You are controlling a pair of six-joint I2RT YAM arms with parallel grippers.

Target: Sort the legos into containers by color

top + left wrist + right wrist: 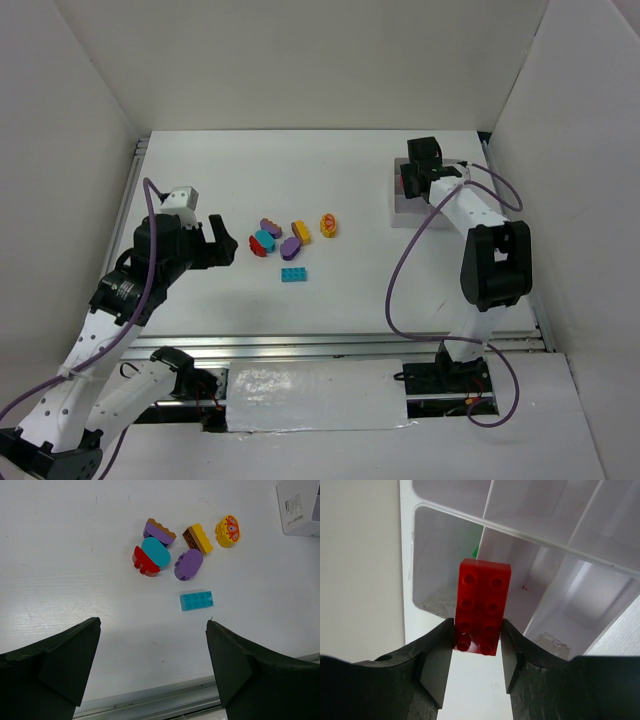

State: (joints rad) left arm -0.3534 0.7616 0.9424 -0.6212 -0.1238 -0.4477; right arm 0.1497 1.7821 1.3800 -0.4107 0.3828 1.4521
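Pinching a red brick (pixel 482 600) at its near end with the right fingers (pixel 437 665), studs facing the camera, over the tray (pixel 407 555). Holding the left fingers (pixel 55 665) spread wide above the worktop (pixel 60 555), short of the loose bricks (pixel 157 552) clustered mid-worktop.
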